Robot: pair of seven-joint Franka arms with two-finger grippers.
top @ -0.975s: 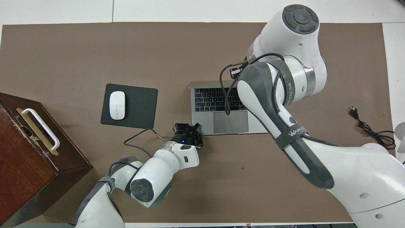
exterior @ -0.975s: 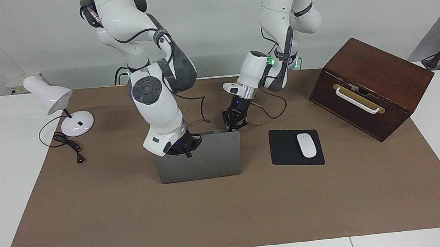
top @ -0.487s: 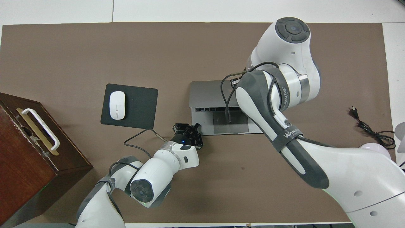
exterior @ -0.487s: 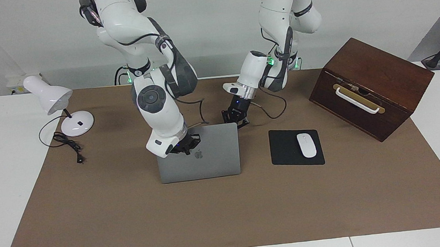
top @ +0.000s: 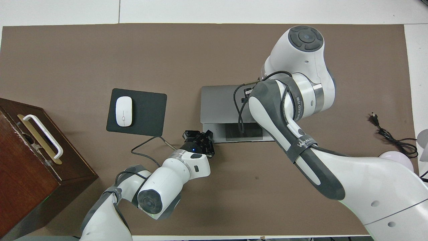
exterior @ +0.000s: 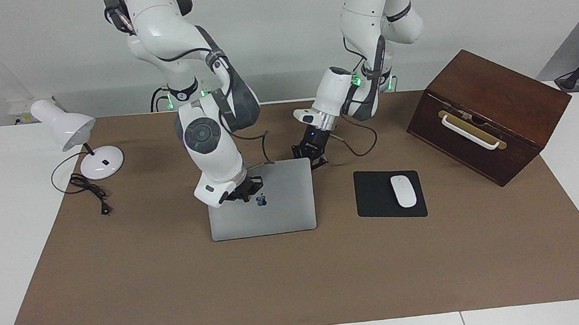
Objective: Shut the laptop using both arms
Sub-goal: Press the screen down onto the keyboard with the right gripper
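The laptop (exterior: 262, 206) lies on the counter (exterior: 175, 285), its lid under the right gripper (exterior: 243, 193). The left gripper (exterior: 314, 155) is at its corner nearest the robots. Toward the left arm's end lie the mouse pad (exterior: 375, 197) with the mouse (exterior: 403, 190), then the wooden box (exterior: 487, 116).

From overhead my right arm (top: 294, 110) covers its own gripper and much of the laptop (top: 217, 100); the lamp (top: 422, 137) is cut by the picture's edge.
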